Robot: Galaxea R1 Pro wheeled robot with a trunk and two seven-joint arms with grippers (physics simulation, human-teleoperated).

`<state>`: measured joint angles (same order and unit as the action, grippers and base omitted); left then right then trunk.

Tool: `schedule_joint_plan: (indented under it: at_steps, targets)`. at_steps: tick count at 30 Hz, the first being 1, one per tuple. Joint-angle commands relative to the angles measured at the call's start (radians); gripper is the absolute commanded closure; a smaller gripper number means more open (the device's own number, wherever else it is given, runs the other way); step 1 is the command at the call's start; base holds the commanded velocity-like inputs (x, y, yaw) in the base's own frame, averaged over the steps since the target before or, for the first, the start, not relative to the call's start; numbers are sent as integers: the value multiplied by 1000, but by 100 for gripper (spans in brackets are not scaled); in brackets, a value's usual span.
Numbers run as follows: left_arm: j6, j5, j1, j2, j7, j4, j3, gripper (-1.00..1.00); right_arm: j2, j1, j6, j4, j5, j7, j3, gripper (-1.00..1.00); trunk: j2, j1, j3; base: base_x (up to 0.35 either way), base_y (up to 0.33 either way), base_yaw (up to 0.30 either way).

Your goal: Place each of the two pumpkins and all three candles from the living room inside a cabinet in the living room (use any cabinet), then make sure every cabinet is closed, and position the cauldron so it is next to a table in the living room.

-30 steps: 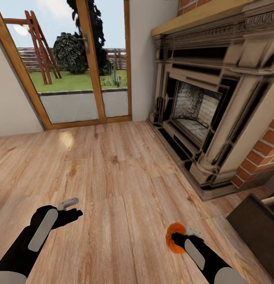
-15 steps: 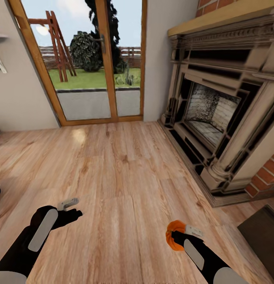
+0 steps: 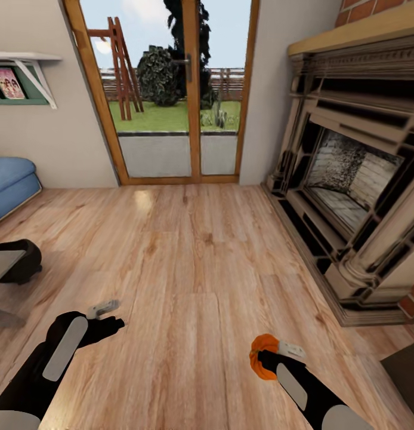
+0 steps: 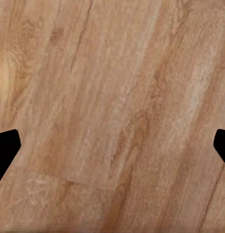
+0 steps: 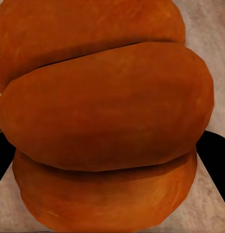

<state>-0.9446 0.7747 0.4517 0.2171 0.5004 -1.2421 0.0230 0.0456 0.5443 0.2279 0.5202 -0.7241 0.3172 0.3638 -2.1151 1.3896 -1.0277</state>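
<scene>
The robot is carrying a pumpkin (image 3: 263,357) across the living room's wood floor (image 3: 195,263), the right pincer (image 3: 277,353) clenched around it at about five o'clock in the head view, where the right wrist view shows ribbed orange skin (image 5: 102,116) pressed between the dark fingers. The left pincer (image 3: 108,316) is hanging released and holding nothing at seven o'clock, its fingertips (image 4: 5,145) spread wide over bare boards. A fireplace (image 3: 356,197) is standing at three o'clock, glazed garden doors (image 3: 183,101) at twelve, a blue seat (image 3: 10,185) at nine. A dark rounded vessel (image 3: 19,263) is sitting at eight o'clock; its contents cannot be made out. The likely risk: the round, smooth fruit may be slipping from a two-finger hold if the base is swinging sharply, rolling away across the floor.
</scene>
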Motion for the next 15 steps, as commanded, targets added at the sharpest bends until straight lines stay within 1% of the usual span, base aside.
schedule_joint_plan:
  at_steps: [1,3,6,15]
  targets:
    - [-1,11,1,1,10,-1,3,-100,2,0,-3,3,-6,11,22,100,7,-4,2,-1,0,286]
    - [-1,12,1,1,10,-1,4,-100,2,0,-20,3,-6,11,34,100,21,-12,9,-1,0,288]
    - [0,12,1,1,11,0,3,-100,2,0,-38,3,-6,11,42,100,42,-23,18,0,0,288]
    - [0,13,1,-5,12,0,6,-100,2,0,-47,3,-6,10,45,100,105,-58,47,0,0,289]
